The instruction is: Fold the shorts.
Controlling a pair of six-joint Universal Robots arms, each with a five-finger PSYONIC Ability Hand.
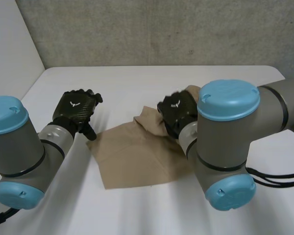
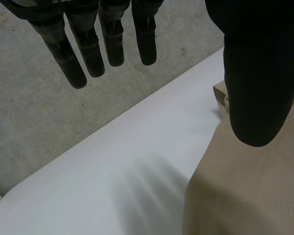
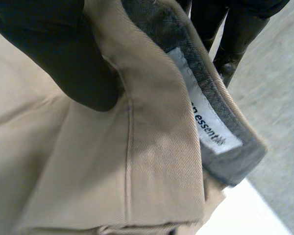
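Observation:
The tan shorts lie on the white table, flat at the front and bunched up at the back right. My right hand pinches the raised waistband between thumb and fingers; the grey inner band with a white label is turned outward. My left hand hovers over bare table just left of the shorts' left corner, fingers straight and spread, thumb above the cloth's edge, holding nothing.
A grey wall stands behind the table's back edge. A white panel rises at the left. Bare table lies around the shorts on the left and in front.

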